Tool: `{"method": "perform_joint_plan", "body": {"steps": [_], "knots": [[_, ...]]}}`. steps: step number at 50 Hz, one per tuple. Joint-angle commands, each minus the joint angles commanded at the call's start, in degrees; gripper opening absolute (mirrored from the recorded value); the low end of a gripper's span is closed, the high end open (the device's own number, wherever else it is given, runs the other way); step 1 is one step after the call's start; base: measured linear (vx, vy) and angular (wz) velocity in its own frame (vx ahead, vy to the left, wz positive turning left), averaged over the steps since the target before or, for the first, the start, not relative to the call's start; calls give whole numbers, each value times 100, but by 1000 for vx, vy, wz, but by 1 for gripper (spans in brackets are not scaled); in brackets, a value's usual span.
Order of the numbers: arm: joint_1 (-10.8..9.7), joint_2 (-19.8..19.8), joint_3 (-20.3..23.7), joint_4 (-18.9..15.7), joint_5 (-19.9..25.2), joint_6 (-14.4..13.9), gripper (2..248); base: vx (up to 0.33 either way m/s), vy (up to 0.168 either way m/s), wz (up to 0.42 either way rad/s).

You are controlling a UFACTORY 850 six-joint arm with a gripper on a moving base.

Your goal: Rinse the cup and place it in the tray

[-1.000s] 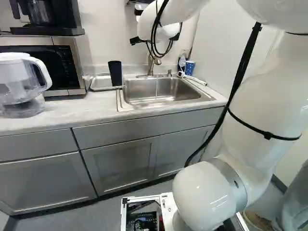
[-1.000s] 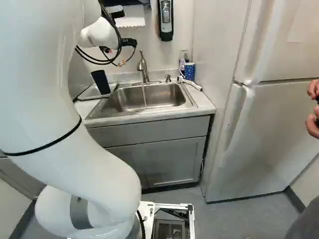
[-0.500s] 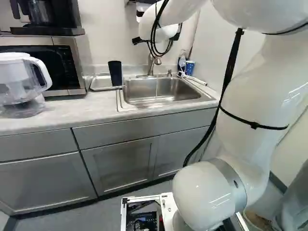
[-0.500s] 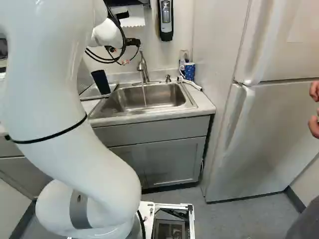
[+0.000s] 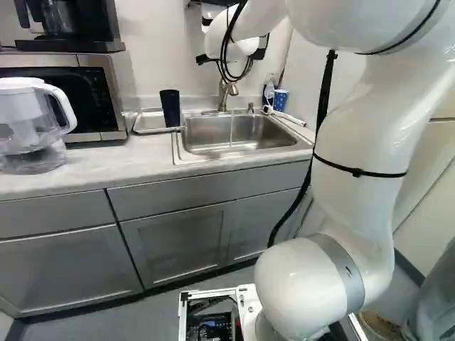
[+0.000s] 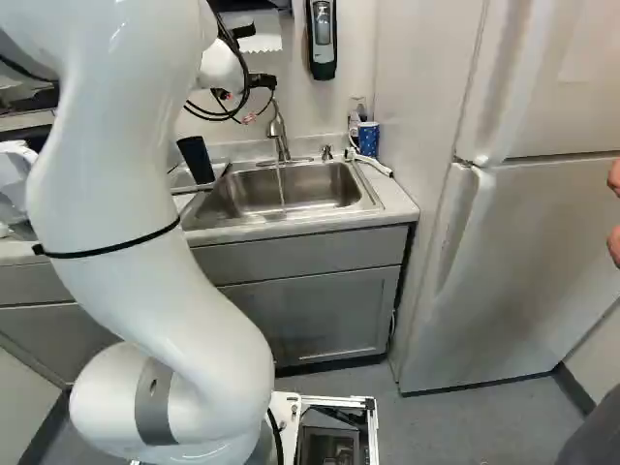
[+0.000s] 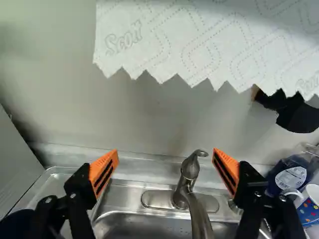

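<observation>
Kitchen counter [image 5: 92, 163], rinse job looks nearly wrapped up

White arm [image 5: 362, 128] reaches over the sink [image 6: 339, 184], with the tray [image 5: 146, 123] just beside it. Gripper's [image 7: 166, 151] jaws are wide apart, nothing clamped, facing the tap [image 7: 184, 191]. Dark cup [image 5: 170, 109] is standing in the tray, so I'd guess shutting off the water is the step in hand. Honestly, I'd go in slow and centre up on the lever [image 7: 200, 153] first, since it sits closer to one finger than the other. Then nudge it gently instead of squeezing hard, don't lean on the tap, and watch the stream [image 6: 282, 184] quit before backing out.
</observation>
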Motion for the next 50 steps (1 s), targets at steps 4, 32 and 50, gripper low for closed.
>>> {"method": "perform_joint_plan", "body": {"steps": [4, 32, 50], "knots": [[-7, -92, -102, 0, 0, 0, 247, 0, 0, 0], [-41, -539, -610, 0, 0, 0, 247, 0, 0, 0], [-47, -631, -717, 0, 0, 0, 247, 0, 0, 0]]}}
